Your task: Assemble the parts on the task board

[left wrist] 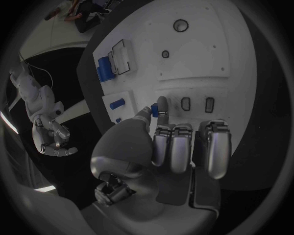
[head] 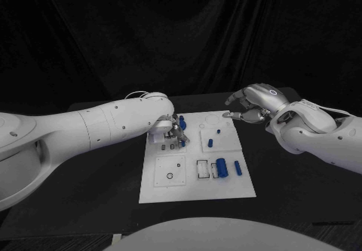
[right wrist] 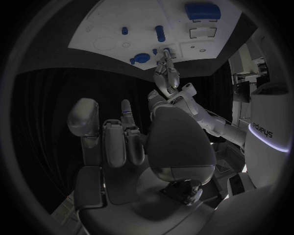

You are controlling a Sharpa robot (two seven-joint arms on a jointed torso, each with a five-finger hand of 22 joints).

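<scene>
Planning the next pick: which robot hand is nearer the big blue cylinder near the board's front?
Left robot hand, over the board behind the big blue cylinder. Right robot hand hovers beyond the board's far corner.

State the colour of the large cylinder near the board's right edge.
Blue. The large cylinder shows best in the head view.

The scene is dimly lit, the white task board (head: 198, 191) stands brightest, and wrist views are bent by fisheye distortion.

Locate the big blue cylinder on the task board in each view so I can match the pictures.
Head view: big blue cylinder on the board's near right part, beside a slimmer blue part.
Left wrist view: at, next to the rectangular slot frames.
Right wrist view: at, by the board's far edge.
Shared landmark: the white task board.
</scene>
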